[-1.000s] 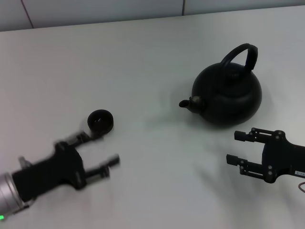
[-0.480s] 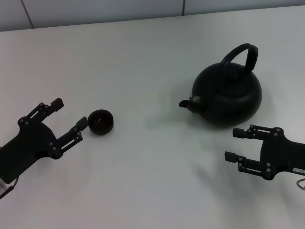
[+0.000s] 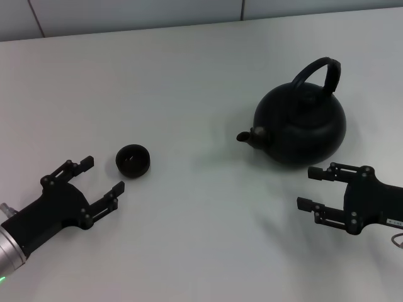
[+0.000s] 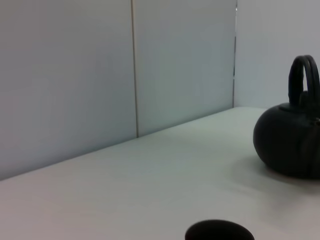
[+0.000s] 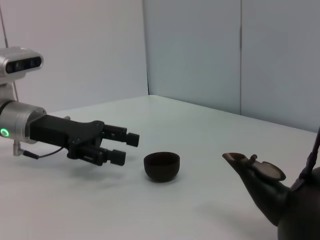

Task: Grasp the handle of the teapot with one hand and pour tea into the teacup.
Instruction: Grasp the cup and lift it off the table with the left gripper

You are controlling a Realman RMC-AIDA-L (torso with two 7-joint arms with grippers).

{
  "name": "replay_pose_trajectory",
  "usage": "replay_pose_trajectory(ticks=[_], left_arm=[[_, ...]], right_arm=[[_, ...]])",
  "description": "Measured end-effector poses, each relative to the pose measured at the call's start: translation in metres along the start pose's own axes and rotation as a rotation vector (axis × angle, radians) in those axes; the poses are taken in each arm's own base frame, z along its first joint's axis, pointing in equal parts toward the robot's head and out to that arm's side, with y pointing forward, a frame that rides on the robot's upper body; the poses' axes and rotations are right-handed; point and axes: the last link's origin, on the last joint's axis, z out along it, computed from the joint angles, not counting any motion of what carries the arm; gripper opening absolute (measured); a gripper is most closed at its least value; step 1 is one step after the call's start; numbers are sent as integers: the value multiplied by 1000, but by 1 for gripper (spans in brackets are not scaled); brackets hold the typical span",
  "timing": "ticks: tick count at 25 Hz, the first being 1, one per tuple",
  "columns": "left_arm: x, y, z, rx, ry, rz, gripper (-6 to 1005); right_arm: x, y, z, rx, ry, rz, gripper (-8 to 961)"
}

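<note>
The squat black teapot (image 3: 301, 123) stands on the table at the right, spout pointing left, its arched handle (image 3: 318, 72) upright over the lid. The small dark teacup (image 3: 133, 160) sits at the left. My left gripper (image 3: 104, 174) is open just in front of and beside the teacup, touching nothing. My right gripper (image 3: 307, 189) is open in front of the teapot, a short gap from its body, holding nothing. The right wrist view shows the teacup (image 5: 161, 165), the left gripper (image 5: 125, 147) beside it and the teapot (image 5: 285, 200). In the left wrist view the teapot (image 4: 287, 145) stands beyond the teacup (image 4: 218, 232).
The white table (image 3: 189, 82) ends at a pale panelled wall (image 3: 126, 12) along the back. Nothing else stands on the table between the teacup and the teapot.
My left gripper has swung from beside the teacup out to the left, then back down toward the table's front, staying open. The right gripper has barely shifted. Teapot and teacup have not moved.
</note>
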Motion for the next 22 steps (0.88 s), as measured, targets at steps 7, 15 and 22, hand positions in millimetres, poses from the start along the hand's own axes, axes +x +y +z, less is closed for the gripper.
replay_pose_trajectory(ticks=[7, 15, 22], left_arm=[[1, -1, 6, -3, -7, 5, 757], [6, -4, 29, -16, -41, 10, 754], [9, -7, 41, -26, -61, 25, 751]], right_arm=[[-1, -1, 1, 2, -2, -2, 624], [-1, -2, 1, 2, -4, -3, 624], [-2, -2, 1, 3, -5, -3, 624]])
